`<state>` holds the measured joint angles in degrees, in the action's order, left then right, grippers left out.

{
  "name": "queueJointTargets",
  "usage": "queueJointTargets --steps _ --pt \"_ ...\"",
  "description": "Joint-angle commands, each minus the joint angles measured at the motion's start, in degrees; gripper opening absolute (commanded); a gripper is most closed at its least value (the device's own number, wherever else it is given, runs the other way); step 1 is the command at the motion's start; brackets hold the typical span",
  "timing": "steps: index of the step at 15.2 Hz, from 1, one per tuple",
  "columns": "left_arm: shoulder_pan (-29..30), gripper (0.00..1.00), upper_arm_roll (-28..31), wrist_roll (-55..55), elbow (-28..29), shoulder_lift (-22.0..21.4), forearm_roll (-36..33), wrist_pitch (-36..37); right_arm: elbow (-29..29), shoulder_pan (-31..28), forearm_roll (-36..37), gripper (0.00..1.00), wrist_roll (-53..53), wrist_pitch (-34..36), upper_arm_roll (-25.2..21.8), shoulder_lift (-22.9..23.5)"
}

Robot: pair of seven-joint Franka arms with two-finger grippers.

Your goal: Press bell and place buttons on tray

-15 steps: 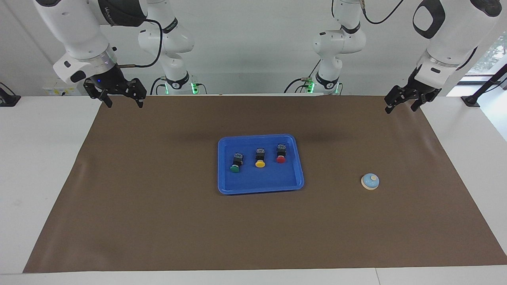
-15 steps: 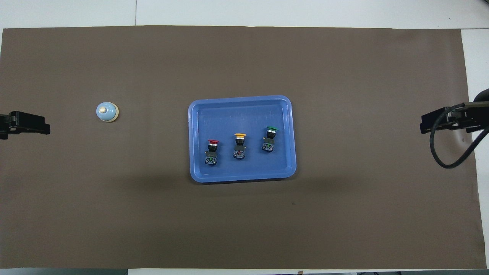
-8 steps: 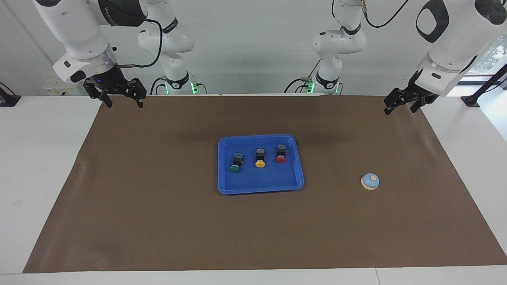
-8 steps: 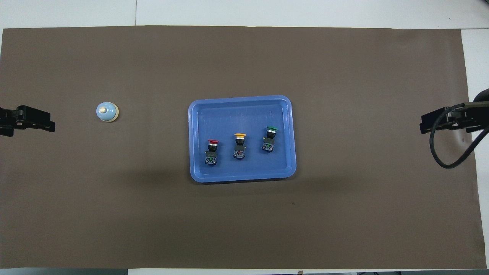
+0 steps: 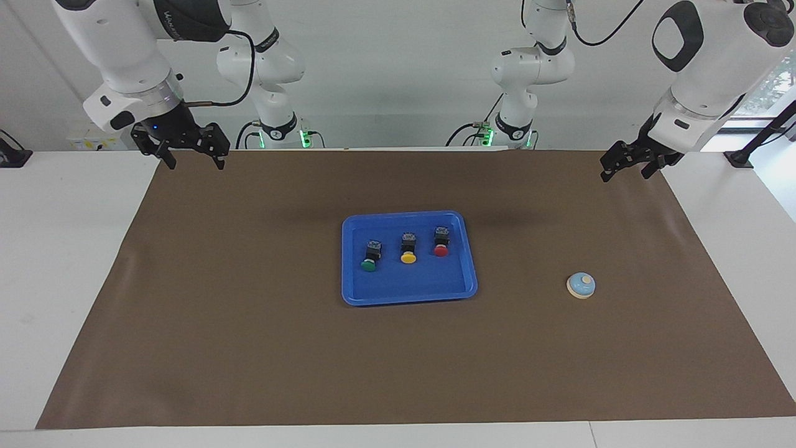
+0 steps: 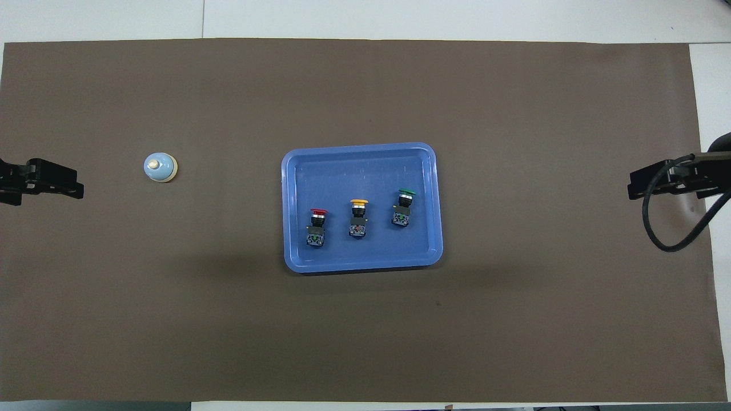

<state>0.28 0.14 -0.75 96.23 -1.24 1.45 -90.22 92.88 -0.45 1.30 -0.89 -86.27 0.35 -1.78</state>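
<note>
Three buttons (image 5: pixel 407 249) lie in a row in the tray (image 5: pixel 457 291) at mid-table — the bell (image 5: pixel 581 285) stands well apart, toward the left arm's end.

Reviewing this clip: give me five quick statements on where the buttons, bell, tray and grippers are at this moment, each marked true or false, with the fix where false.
1. All three buttons lie in the tray. True: the red button, the yellow button and the green button are inside its rim.
2. The bell sits in the tray. False: it stands on the brown mat, toward the left arm's end of the table.
3. The left gripper presses the bell. False: it hangs open in the air, apart from the bell.
4. The right gripper holds the green button. False: it is open and empty.
5. The yellow button lies between the red and green ones. True.
</note>
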Motion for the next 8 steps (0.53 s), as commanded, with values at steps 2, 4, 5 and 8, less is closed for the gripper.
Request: queueJointTargets --steps 2,4,5,8 --pt "-0.55 1.0 0.3 0.4 -1.22 0.18 0.04 1.72 0.81 -0.96 -0.68 1.0 0.63 -0.83 0.61 -0.86" --pt "-0.46 1.0 0.3 0.49 -1.31 0.18 0.04 1.81 0.9 -0.96 -0.59 1.0 0.63 -0.83 0.61 -0.86" --pt "-0.29 1.0 0.3 0.49 -1.31 0.18 0.13 1.8 0.9 -0.96 -0.59 1.0 0.63 -0.75 0.61 -0.86" --pt "-0.11 1.0 0.3 0.75 -1.22 0.18 0.13 1.54 0.9 -0.96 -0.59 1.0 0.63 -0.83 0.61 -0.86"
